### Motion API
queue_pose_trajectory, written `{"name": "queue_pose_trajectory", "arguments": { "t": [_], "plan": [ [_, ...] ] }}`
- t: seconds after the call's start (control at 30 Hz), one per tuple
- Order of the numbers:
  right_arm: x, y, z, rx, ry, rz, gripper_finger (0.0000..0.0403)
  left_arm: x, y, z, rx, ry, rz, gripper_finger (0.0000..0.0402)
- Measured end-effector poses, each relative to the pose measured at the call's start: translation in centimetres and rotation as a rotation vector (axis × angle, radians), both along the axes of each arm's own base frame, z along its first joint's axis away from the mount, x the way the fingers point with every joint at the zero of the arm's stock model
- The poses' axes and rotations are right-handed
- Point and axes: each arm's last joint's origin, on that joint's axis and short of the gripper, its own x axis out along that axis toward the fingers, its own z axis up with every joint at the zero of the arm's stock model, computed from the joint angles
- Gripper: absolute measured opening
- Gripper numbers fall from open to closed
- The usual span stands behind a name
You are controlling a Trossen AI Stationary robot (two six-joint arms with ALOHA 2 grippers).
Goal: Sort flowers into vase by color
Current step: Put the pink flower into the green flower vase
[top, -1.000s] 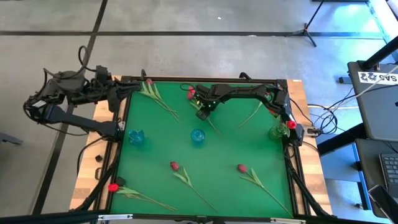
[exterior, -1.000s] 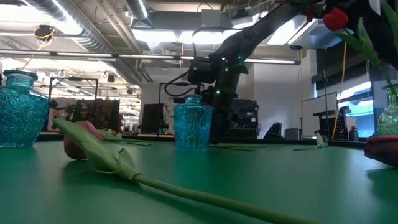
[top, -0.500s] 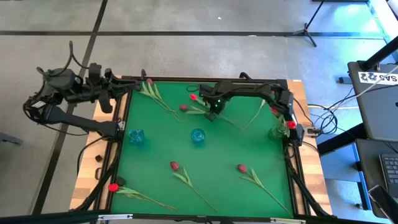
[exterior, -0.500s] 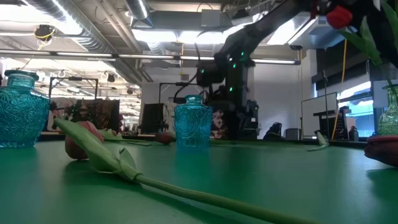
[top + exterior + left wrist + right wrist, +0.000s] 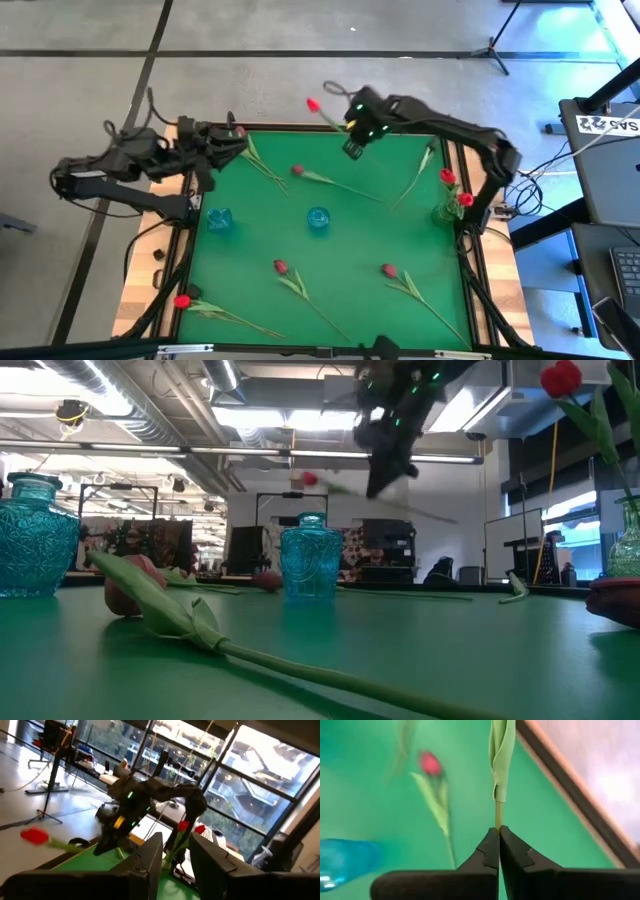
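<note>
My right gripper [image 5: 351, 148] is raised over the table's far edge, shut on a tulip with a bright red head [image 5: 312, 104]. The low view shows that flower [image 5: 310, 478] in the air. At the far left corner my left gripper [image 5: 236, 141] is slightly open and holds nothing; beside it a tulip [image 5: 248, 156] lies flat. Four more tulips [image 5: 297, 172] [image 5: 280, 267] [image 5: 388, 270] [image 5: 182, 300] lie flat on the green mat. Red tulips [image 5: 447, 177] stand with their stems in a green vase [image 5: 445, 212] at the right edge. My right gripper pinches the tulip's green stem [image 5: 497, 817] between its two fingertips, just short of a folded leaf [image 5: 501, 750]. The fingers slant down from above. The flower is lifted clear of the mat, close to level, with its red head a little higher than the trailing stem [image 5: 440, 515].
Two blue glass vases [image 5: 218, 219] [image 5: 318, 218] stand on the mat left of centre. A loose green stem [image 5: 412, 178] lies by the right edge. A dark frame rail [image 5: 330, 128] borders the mat.
My right gripper has shut on the stem of a red tulip lying at the mat's far side, then risen and gone toward the far edge; the flower is now lifted clear. My left gripper has moved a little toward the table's right, over the mat's corner.
</note>
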Motion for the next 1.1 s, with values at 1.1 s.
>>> {"name": "queue_pose_trajectory", "arguments": {
  "t": [1.1],
  "plan": [
    [-27.5,15.6,12.6,-0.313,-1.054,0.476,0.0000,10.2,-1.2,-7.2,-0.164,-0.216,-0.031,0.0094]
  ]
}}
